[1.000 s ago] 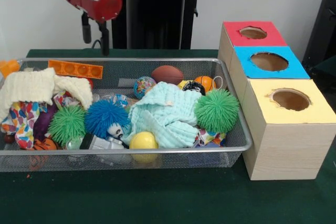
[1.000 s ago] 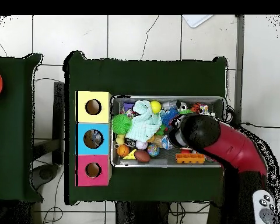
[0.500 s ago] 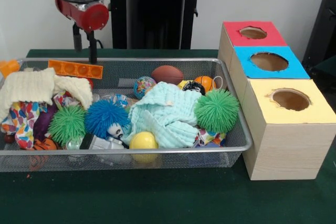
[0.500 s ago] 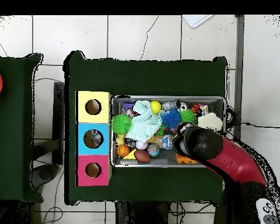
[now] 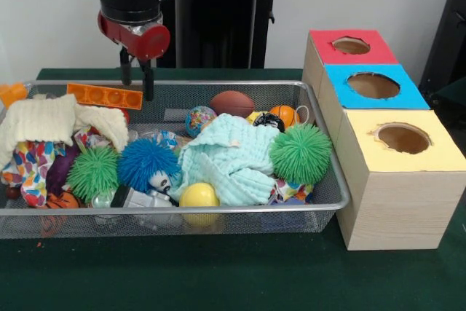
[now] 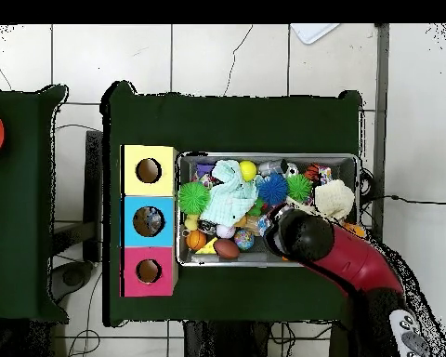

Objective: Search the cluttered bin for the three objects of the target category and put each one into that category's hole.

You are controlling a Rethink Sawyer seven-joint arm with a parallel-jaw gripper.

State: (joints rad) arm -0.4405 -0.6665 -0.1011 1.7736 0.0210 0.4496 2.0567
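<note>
My gripper (image 5: 137, 80) hangs open and empty over the back of the wire bin (image 5: 331, 202), just above the right end of an orange block strip (image 5: 105, 96). Balls lie in the bin: a brown football (image 5: 231, 103), a globe-print ball (image 5: 199, 119), an orange basketball (image 5: 285, 114) and a yellow ball (image 5: 199, 195). A mint cloth (image 5: 229, 156) covers the middle. In the overhead view the arm's head (image 6: 298, 232) hides the gripper. The box beside the bin has a red hole (image 5: 351, 45), a blue hole (image 5: 373, 85) and a yellow hole (image 5: 403, 138).
Two green spiky balls (image 5: 301, 153) (image 5: 92, 172) and a blue spiky one (image 5: 145, 162) lie in the bin. At its left end a cream cloth (image 5: 49, 117) lies over a patterned cloth (image 5: 30, 167). The three-hole box (image 6: 149, 221) touches the bin's end.
The gripper swung left along the bin's back edge in the front view, then came back right and a little lower, ending over the orange strip's right end. Nothing was picked up.
</note>
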